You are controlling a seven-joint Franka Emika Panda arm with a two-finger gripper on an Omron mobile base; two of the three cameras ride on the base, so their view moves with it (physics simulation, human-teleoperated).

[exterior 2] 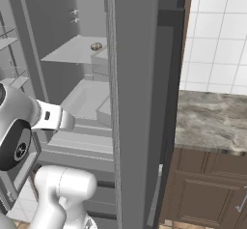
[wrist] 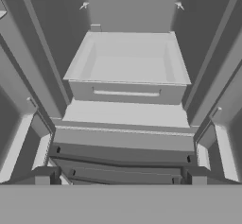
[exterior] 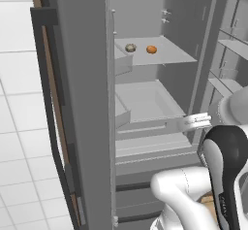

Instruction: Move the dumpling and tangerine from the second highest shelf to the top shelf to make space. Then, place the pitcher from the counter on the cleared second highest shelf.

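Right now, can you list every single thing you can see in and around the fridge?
dumpling: one, beige-grey, top shelf, left of the tangerine
tangerine: one, bright orange, top shelf
second highest shelf: one, light grey rimmed tray, nothing on it
fridge: one, grey, door open
counter: one, grey-brown marbled stone, right of the fridge
cabinets: dark brown, under the counter
wall tiles: white, above the counter
gripper: one, dark fingertips, jaws open, facing the tray shelf

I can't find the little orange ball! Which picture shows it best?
The left base view: the tangerine sits in plain sight on the top shelf beside the dumpling. The right base view shows just the dumpling; the hand view looks at the tray shelf below.
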